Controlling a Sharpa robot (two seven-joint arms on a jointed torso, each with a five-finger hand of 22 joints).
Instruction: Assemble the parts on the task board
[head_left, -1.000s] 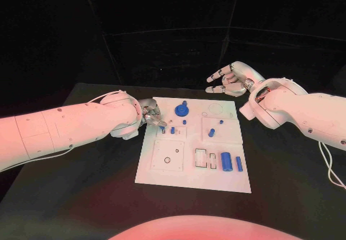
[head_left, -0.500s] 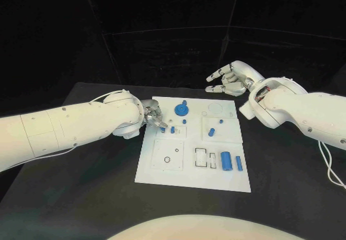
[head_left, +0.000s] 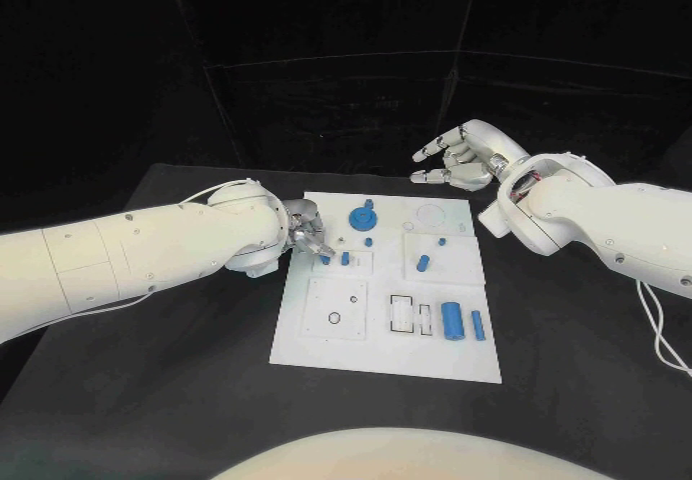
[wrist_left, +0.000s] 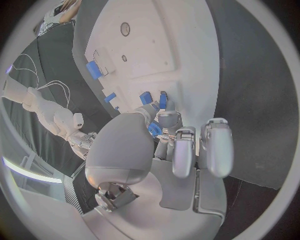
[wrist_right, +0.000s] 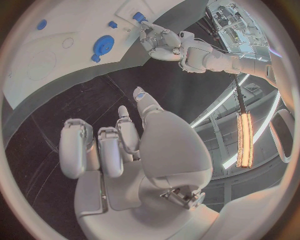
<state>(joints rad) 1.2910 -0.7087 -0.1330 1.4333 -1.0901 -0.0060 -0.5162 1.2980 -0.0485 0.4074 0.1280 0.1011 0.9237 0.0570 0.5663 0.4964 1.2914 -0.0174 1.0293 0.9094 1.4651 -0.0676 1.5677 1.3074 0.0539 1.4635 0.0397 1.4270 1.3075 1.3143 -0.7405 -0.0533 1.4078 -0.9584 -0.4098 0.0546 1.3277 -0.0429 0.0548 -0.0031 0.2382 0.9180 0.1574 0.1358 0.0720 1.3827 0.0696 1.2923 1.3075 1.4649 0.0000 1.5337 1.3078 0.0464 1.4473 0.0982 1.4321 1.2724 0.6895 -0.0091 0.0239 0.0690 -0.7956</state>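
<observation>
The left arm reaches in low with its hand turned down, fingertips pinched together on a small piece, while the right hand hovers raised, fingers loosely curled and holding nothing.

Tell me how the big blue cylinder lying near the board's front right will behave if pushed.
The cylinder lies on its side on the smooth white board, so a sideways nudge would probably roll it. It looks like rigid moulded plastic, likely light and stiff. Its smooth round surface may slip in a loose pinch.
</observation>
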